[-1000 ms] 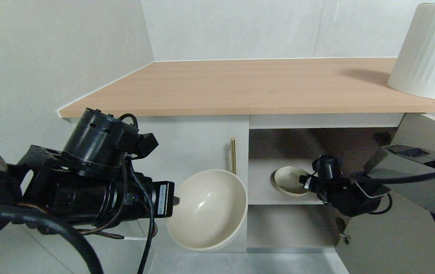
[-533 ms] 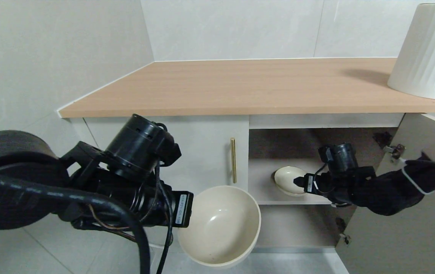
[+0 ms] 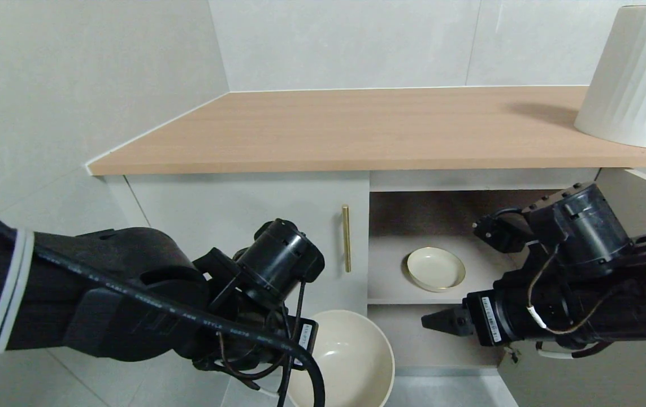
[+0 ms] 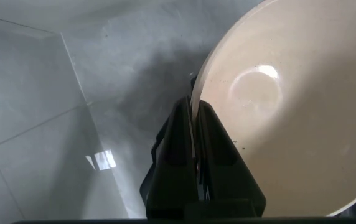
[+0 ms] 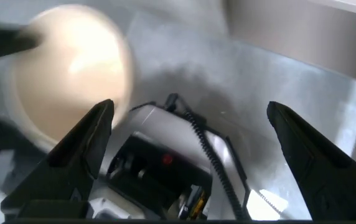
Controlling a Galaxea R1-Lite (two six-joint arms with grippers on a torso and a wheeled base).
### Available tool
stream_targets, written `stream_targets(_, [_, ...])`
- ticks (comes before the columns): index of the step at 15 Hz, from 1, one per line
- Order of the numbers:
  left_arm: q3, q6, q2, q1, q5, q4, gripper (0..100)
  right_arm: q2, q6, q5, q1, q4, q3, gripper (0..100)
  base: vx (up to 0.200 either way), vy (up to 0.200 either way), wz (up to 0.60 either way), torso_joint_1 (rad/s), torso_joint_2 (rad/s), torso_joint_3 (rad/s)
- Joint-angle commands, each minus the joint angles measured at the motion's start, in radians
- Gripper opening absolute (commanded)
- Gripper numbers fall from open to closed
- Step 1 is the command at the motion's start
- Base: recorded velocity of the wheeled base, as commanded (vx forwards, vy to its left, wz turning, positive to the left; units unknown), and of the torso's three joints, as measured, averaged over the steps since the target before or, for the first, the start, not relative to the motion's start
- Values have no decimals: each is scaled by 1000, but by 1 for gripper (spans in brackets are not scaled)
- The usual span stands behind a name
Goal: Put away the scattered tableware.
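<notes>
— Where's the bowl (image 3: 345,362)?
— Low by the closed cabinet door (image 3: 277,209), rim pinched in the left tool (image 4: 193,134).
— The right tool (image 5: 187,124)?
— Spread wide, empty (the small dish (image 3: 436,269) sits on the shelf (image 3: 385,277)).

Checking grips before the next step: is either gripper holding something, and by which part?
The left gripper is shut on the cream bowl, pinching its rim. The right gripper is open and holds nothing.
</notes>
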Motion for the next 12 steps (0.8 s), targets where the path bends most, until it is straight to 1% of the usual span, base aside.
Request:
stream_targets(1, [0, 0, -1, -14, 4, -1, 0, -31, 2, 2, 52, 3, 4, 100, 0, 0, 0, 0, 0, 0])
stream_targets(2, [0, 0, -10, -17, 5, -6, 0, -19, 2, 1, 68, 3, 12, 100, 0, 0, 0, 0, 0, 0])
stream_targets(3, [0, -2, -27, -26, 11, -6, 0, 12, 2, -6, 105, 0, 22, 100, 0, 0, 0, 0, 0, 0])
stream_targets(6, [1, -2, -61, -51, 13, -6, 0, 89, 8, -12, 140, -5, 26, 100, 0, 0, 0, 0, 0, 0])
stream_targets(10, [3, -2, -75, -74, 16, -6, 0, 113, 10, -12, 149, -8, 19, 100, 0, 0, 0, 0, 0, 0])
stream_targets(12, [4, -2, -67, -81, 15, -6, 0, 133, 19, -12, 151, -31, 21, 100, 0, 0, 0, 0, 0, 0])
